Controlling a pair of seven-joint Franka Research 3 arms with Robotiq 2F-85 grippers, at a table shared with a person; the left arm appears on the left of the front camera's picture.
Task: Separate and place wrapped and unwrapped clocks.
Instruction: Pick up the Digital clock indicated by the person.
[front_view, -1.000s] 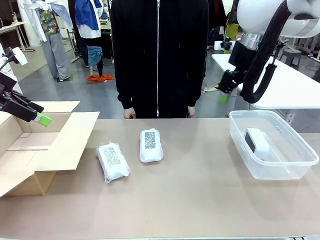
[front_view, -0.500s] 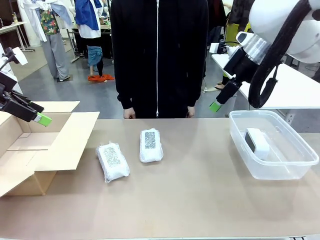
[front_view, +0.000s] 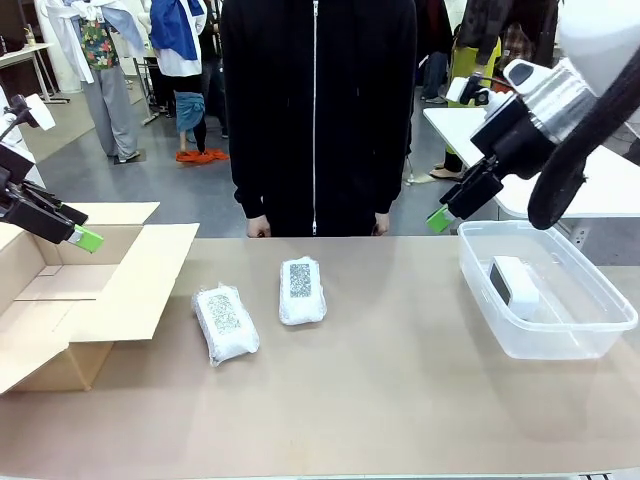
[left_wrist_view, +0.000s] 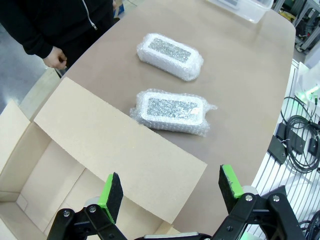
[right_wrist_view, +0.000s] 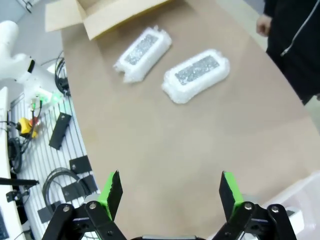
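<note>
Green-padded fingers of the left gripper (left_wrist_view: 170, 187) stand wide apart with nothing between them. It is poised above the open flaps of the brown cardboard box (front_view: 60, 290) at the table's left edge, and its arm reaches in low from that side. The right gripper (right_wrist_view: 170, 190) is likewise spread and empty. It hangs over the far edge and tilts down toward the middle, just beside the far left corner of the clear plastic tub (front_view: 545, 345).

On the tan table (front_view: 400, 400), left of centre, the nearer wrapped clock (front_view: 225, 323) lies close to a box flap. The farther wrapped clock (front_view: 301, 290) lies beside it, toward the far edge. The bare white clock (front_view: 513, 286) rests inside the tub near the right edge.

A person (front_view: 318, 110) in a black zipped top stands at the far edge. Behind are a grey floor and a white side table (front_view: 590, 180).
</note>
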